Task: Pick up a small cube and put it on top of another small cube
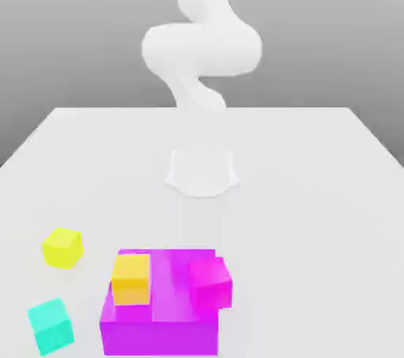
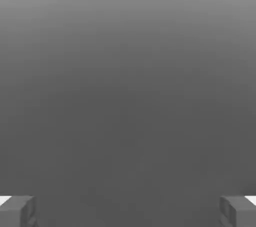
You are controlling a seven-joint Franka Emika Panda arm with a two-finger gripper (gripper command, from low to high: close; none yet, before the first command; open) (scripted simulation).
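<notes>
Your gripper (image 2: 128,212) is spread wide, nothing between its jaws; and there's the orange cube (image 1: 132,280), at seven o'clock in the exterior view!

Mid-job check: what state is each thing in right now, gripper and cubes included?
Gripper: open, nothing between the fingertips.
Purple block: flat on the table, bearing the orange cube.
Orange cube: upright on top of the purple block.
Magenta cube: at the block's edge on the exterior view's right; support unclear.
Yellow cube: apart from the others, turned at an angle.
Turquoise cube: apart, also turned.
</notes>
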